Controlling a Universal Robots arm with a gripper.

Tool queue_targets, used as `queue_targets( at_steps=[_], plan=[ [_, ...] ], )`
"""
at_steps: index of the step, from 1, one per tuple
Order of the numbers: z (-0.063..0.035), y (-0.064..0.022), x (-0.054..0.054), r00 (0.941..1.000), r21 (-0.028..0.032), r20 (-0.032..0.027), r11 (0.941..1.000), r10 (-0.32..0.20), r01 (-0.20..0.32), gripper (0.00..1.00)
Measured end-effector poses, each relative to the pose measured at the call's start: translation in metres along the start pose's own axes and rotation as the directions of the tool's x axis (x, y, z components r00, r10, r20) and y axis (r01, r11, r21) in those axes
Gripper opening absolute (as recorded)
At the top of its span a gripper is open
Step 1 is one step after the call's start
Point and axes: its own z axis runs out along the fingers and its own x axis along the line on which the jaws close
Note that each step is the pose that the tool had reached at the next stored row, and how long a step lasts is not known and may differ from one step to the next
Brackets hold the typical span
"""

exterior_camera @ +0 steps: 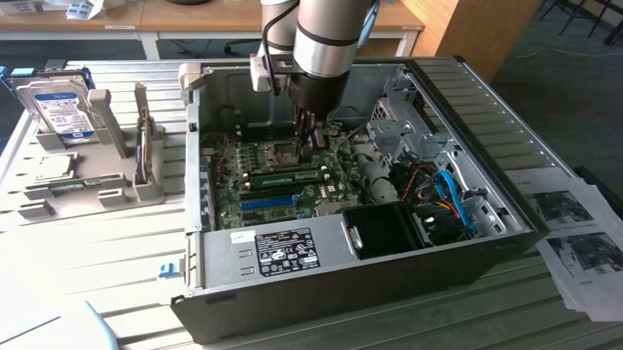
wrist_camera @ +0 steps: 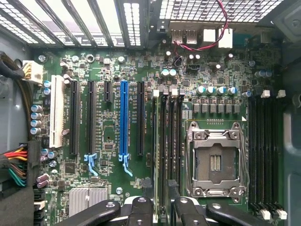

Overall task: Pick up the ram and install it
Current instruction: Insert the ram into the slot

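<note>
Since the gripper (exterior_camera: pixel 309 149) hung partly open & empty just above the ram (exterior_camera: pixel 292 176), apparently seated on the mobo (wrist_camera: pixel 109 127), good work prob. meant both ends sitting level

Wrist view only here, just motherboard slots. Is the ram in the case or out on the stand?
Observer: In the case. The ram stands seated on the motherboard, under the gripper.
Operator: Gripped?
Observer: Side-on, the gripper ends close above the ram; whether they touch, I can't tell.
Operator: What's on the stand?
Observer: The hard drive, upright in the gray stand, outside the case on the exterior view's left.
</note>
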Motion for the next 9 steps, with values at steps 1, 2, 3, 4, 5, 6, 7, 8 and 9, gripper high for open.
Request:
queue_targets(
  at_steps=[1, 2, 3, 4, 5, 6, 7, 8, 9],
  plan=[
    [-0.0006, 0.0000, 0.0000, 1.0000, 0.0000, 0.0000, 1.0000, 0.000, 0.000, 0.24],
    [-0.0007, 0.0000, 0.0000, 1.0000, 0.0000, 0.0002, 1.0000, 0.000, 0.000, 0.24],
    [-0.0007, 0.0000, -0.0001, 1.0000, 0.0001, 0.0002, 1.0000, 0.000, 0.000, 0.24],
    [-0.0006, 0.0000, 0.0000, 1.0000, 0.0000, 0.0002, 1.0000, 0.000, 0.000, 0.24],
    [-0.0007, 0.0000, -0.0001, 1.0000, 0.0000, 0.0002, 1.0000, 0.000, 0.000, 0.24],
    [-0.0007, 0.0000, 0.0000, 1.0000, 0.0000, 0.0001, 1.0000, 0.000, 0.000, 0.24],
    [-0.0007, 0.0000, 0.0000, 1.0000, 0.0001, 0.0000, 1.0000, 0.000, 0.000, 0.24],
    [-0.0008, 0.0000, 0.0000, 1.0000, 0.0000, 0.0001, 1.0000, 0.000, 0.000, 0.24],
    [-0.0015, 0.0001, 0.0000, 1.0000, -0.0003, -0.0005, 1.0000, 0.000, 0.000, 0.24]
  ],
)
